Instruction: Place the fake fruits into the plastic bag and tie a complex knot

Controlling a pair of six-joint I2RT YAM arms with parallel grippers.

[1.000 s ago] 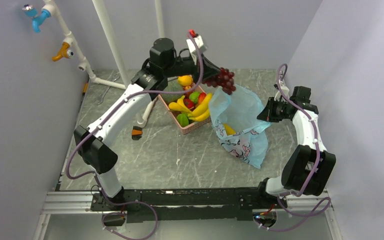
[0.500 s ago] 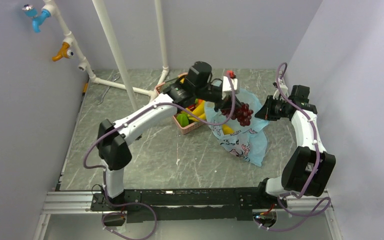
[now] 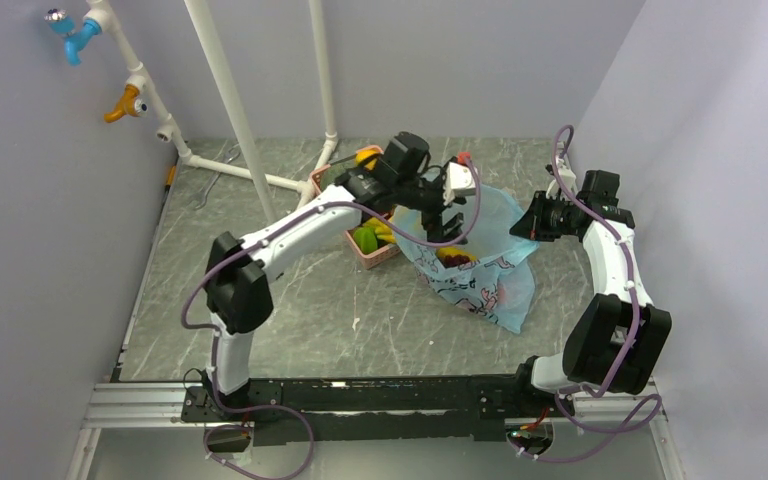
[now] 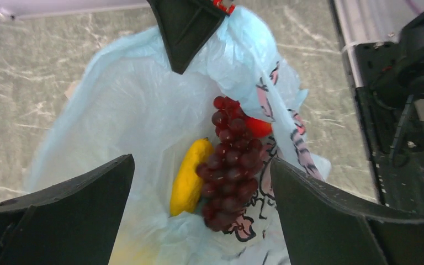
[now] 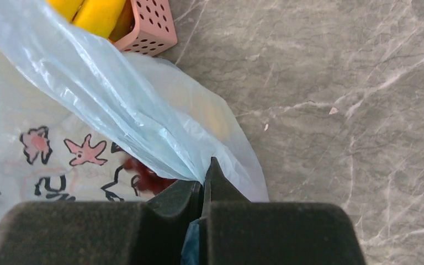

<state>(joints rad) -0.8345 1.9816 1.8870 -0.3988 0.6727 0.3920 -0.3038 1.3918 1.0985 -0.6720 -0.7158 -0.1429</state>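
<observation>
grapes [image 4: 232, 160] and banana [image 4: 186, 179] lie inside bag [image 4: 116, 105] beneath left gripper [image 4: 200, 165], jaws spread wide and empty; right gripper [image 5: 204, 176] clamped shut on bag's rim.

The bag [image 3: 480, 275] lies on the table [image 3: 360, 315]. Inside the bag, the grapes [image 4: 229, 165] rest against a banana [image 4: 189, 176], with another small fruit [image 4: 258, 127] touching the grapes. The basket [image 3: 372, 256] sits just beside the bag, on its left, with more fruit [image 3: 365, 238] in it. The left tool [image 3: 443, 222] hangs over the bag's mouth, jaws spread wide. The right tool [image 5: 205, 176] pinches the bag's right edge.
</observation>
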